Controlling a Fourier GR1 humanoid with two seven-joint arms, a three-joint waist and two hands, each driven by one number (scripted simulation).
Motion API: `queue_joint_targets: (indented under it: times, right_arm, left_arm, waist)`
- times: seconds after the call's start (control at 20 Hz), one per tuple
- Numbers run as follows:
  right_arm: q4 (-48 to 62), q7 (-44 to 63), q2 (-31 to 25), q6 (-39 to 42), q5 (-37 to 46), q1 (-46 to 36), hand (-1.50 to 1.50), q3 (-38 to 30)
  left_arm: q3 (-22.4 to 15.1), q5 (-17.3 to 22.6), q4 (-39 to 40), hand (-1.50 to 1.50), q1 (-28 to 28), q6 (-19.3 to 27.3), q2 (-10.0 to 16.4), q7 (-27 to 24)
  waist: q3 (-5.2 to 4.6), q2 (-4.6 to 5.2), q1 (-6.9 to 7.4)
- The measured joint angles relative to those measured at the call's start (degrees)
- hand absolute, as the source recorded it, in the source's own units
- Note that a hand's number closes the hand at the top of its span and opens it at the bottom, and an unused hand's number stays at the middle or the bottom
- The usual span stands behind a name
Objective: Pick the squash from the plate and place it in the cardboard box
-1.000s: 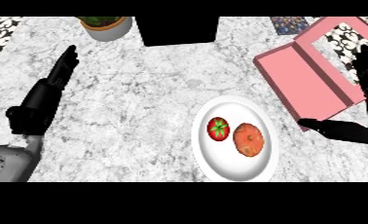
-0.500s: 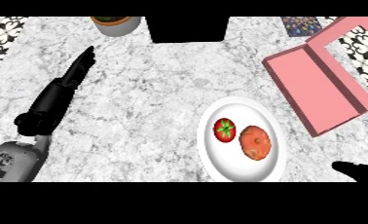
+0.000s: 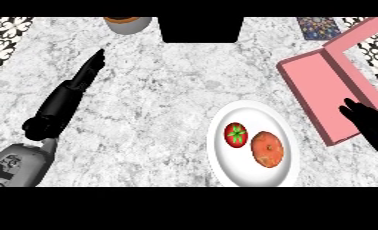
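Pick hasn't started yet, as far as I can tell. The squash (image 3: 267,149) is sitting on the white plate (image 3: 249,114), near right part of the worktop (image 3: 170,99), just beside a red tomato (image 3: 235,135) on its left. Nothing is touching it.

The right hand (image 3: 360,120) pokes in at the right edge, over the near corner of the pink box (image 3: 314,89). Its fingers are straight and a bit spread, holding nothing. The left hand (image 3: 74,90) is way over on the left with its fingers straight and pressed together, pointing to the far side. It looks parked and I doubt it has any part in this.

My guess at the next move: the right hand has to swing left and nearer, come down over the squash and curl around it without nudging the tomato, since those two are really close. After that it's a short hop right, as the box lies open just beside the plate.

The surface is grey-white marble. At the far edge there's a small pot (image 3: 127,23), a dark block (image 3: 201,29) in the middle and a patterned thing (image 3: 319,27) off to the right.
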Motion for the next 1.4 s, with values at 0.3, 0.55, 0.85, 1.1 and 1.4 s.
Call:
queue_joint_targets:
  times: [0.3, 0.55, 0.85, 1.1, 1.4]
  right_arm:
    - [-5.8, 18.6, -0.1, 9.1, 3.9, -7.4, -1.5, 10.5]
    - [-5.4, 32.8, 5.5, 16.2, 4.5, -16.5, -1.5, 20.1]
    - [-1.1, 39.7, 15.9, 18.7, 6.8, -24.7, -1.5, 27.9]
    - [5.0, 40.1, 21.1, 19.4, 11.1, -27.0, -1.5, 31.0]
    - [10.3, 39.3, 25.6, 20.0, 17.4, -27.7, -1.5, 32.3]
  left_arm:
    - [-0.3, -1.2, 0.3, 0.0, -1.1, -0.4, -1.3, 0.2]
    - [0.8, -1.3, 1.8, 0.0, -3.0, -1.8, -2.0, 1.2]
    - [1.4, -2.7, 0.4, 0.0, -1.9, -1.7, -3.3, 2.0]
    - [2.3, -3.6, 0.3, 0.0, -0.5, -2.5, -3.8, 1.2]
    - [3.9, -4.8, 0.6, 0.0, 0.1, -3.6, -4.5, 0.5]
  waist:
    - [-0.01, 0.18, 1.15]
    - [0.02, 0.2, 1.22]
    - [0.08, 0.04, 1.07]
    - [0.13, -0.03, 0.72]
    - [0.17, -0.04, 0.27]
